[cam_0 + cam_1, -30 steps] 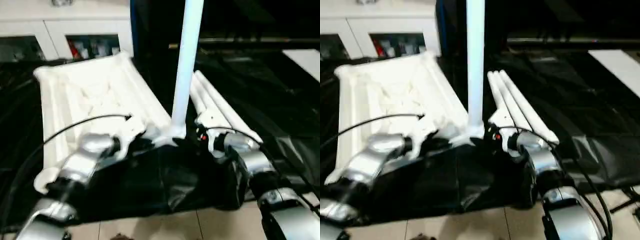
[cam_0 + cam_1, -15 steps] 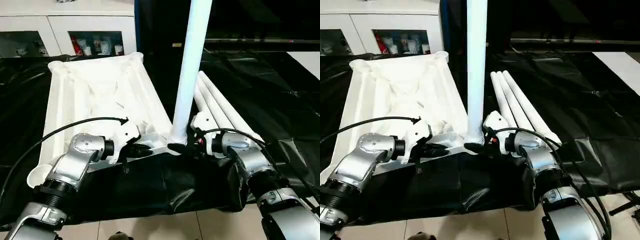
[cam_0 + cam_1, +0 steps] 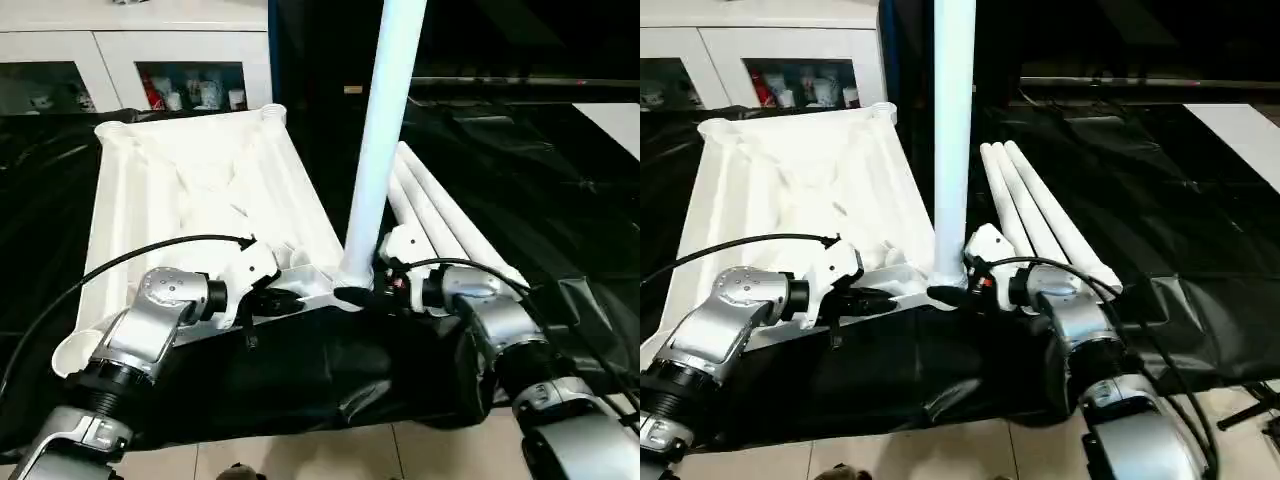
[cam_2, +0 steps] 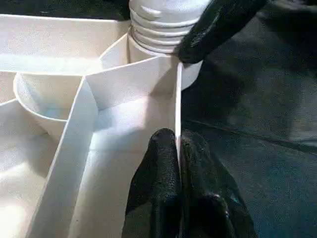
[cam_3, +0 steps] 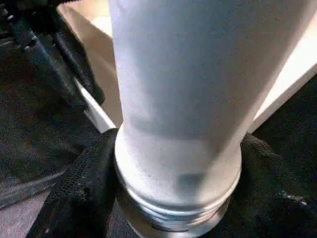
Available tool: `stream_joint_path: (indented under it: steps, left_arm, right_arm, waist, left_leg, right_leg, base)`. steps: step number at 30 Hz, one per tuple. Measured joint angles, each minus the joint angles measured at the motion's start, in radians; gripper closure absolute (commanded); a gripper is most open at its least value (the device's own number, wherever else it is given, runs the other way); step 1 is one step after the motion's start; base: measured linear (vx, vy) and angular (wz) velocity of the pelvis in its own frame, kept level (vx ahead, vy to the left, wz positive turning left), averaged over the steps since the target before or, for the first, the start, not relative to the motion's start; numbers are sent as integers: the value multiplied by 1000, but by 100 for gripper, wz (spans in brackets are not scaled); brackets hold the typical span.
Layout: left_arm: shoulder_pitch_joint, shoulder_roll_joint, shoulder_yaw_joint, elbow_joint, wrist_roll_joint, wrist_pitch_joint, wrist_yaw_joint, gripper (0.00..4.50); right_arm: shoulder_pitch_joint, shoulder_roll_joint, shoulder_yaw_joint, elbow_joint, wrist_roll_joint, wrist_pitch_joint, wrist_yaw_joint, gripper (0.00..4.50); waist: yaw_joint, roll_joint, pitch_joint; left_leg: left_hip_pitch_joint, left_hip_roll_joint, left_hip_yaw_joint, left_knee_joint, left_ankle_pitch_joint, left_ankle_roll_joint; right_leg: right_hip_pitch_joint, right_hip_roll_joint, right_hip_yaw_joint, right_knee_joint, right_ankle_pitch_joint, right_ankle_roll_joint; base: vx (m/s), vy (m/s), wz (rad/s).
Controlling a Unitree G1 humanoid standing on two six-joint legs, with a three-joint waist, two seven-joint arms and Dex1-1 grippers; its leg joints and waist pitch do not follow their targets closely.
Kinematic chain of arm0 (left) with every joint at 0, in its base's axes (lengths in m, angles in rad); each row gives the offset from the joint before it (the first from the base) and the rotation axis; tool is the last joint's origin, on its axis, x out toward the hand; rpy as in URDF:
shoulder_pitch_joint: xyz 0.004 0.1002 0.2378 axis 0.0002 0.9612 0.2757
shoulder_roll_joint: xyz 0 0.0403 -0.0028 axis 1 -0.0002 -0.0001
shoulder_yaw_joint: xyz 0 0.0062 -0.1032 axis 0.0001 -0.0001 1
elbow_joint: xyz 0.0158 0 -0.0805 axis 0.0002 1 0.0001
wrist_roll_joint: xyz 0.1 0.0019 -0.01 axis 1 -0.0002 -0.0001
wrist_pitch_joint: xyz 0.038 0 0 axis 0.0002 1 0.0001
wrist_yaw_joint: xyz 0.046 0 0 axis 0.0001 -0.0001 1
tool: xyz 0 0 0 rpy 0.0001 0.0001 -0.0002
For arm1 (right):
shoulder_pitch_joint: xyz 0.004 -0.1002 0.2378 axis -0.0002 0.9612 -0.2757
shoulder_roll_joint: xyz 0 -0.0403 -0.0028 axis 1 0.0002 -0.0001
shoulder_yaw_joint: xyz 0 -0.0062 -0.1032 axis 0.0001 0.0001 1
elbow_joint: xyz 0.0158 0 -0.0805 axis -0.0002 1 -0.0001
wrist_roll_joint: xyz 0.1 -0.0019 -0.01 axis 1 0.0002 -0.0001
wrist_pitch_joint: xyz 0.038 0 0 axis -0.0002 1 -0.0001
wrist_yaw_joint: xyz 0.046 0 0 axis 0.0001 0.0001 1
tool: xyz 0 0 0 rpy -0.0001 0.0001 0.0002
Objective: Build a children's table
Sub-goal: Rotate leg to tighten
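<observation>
Left eye view: the white plastic rectangular tabletop [image 3: 190, 200] lies underside up on the black-covered work table [image 3: 560, 200], no readable writing visible. The left gripper [image 4: 177, 148] pinches its near rim; the right gripper [image 3: 352, 296] clasps the upright white tubular leg [image 3: 385, 130] at the near-right corner socket.

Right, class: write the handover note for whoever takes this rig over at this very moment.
Left gripper: shut on the tabletop rim beside the near corner socket.
Right gripper: fingers around the upright leg at its threaded base.
Three spare legs lie together on the black work table, right of the tabletop.
Done: the upright leg stands in that socket, threads still showing.
Left: seat it, fit the other three.
</observation>
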Motion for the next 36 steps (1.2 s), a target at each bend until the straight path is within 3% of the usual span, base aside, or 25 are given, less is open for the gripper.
stream_joint_path:
  steps: [5, 11, 14, 18, 20, 24, 30, 36]
  left_arm:
    - [-34, -73, 21, 53, 15, 29, 119, 450]
    - [-124, -251, 52, 169, 27, 99, 368, 450]
    - [-137, -287, 40, 179, 53, 104, 411, 450]
    - [-136, -281, 27, 177, 62, 90, 405, 450]
    - [-136, -278, 26, 177, 63, 89, 404, 450]
    - [-135, -254, 13, 181, 71, 64, 400, 450]
    - [-128, -203, -5, 163, 85, 42, 346, 450]
    - [-97, -89, -21, 114, 51, 6, 176, 450]
  right_arm:
    - [-21, 55, -33, 53, -4, 21, -202, 172]
    - [-129, 162, -125, 175, -4, 118, -602, 172]
    - [-150, 170, -133, 204, -11, 111, -663, 172]
    - [-150, 170, -137, 213, -12, 87, -652, 172]
    - [-150, 170, -145, 216, -9, 83, -644, 103]
    - [-149, 174, -153, 219, -1, 71, -598, 67]
    - [-122, 140, -137, 195, 1, 53, -463, 57]
    - [-33, 0, -53, 17, 23, 77, -128, 57]
  waist:
    - [-5, 1, -1]
    - [-1, 2, -1]
    - [1, 1, -2]
    - [0, 1, -2]
    - [1, 1, -2]
    - [-2, 0, -2]
    - [-4, -5, -2]
    - [-2, -6, -2]
  left_leg:
    - [4, -1, 0, 1, 0, 0]
    - [4, -1, 0, 3, 0, 0]
    - [3, -1, 0, 3, 0, 0]
    - [3, -1, -1, 3, 0, 0]
    - [3, -1, -1, 3, 0, 0]
    - [3, -1, -2, 2, 0, 0]
    - [3, 0, -2, 2, 0, 0]
    - [1, 1, -2, 2, 0, 0]
  right_leg:
    - [3, 0, 1, 0, -1, 3]
    - [5, 0, 2, -1, -1, 3]
    - [7, 0, 2, -2, -1, 3]
    - [7, 0, 1, -2, 1, -1]
    - [7, 0, 1, -2, 1, -1]
    - [7, 0, 0, -1, 1, 1]
    - [6, 0, 0, -1, 0, 2]
    - [5, 1, -1, -2, 1, 0]
  base:
    - [0, 0, 0]
    - [0, 0, 0]
    - [0, 0, 0]
    - [0, 0, 0]
    - [0, 0, 0]
    - [0, 0, 0]
    - [0, 0, 0]
    - [0, 0, 0]
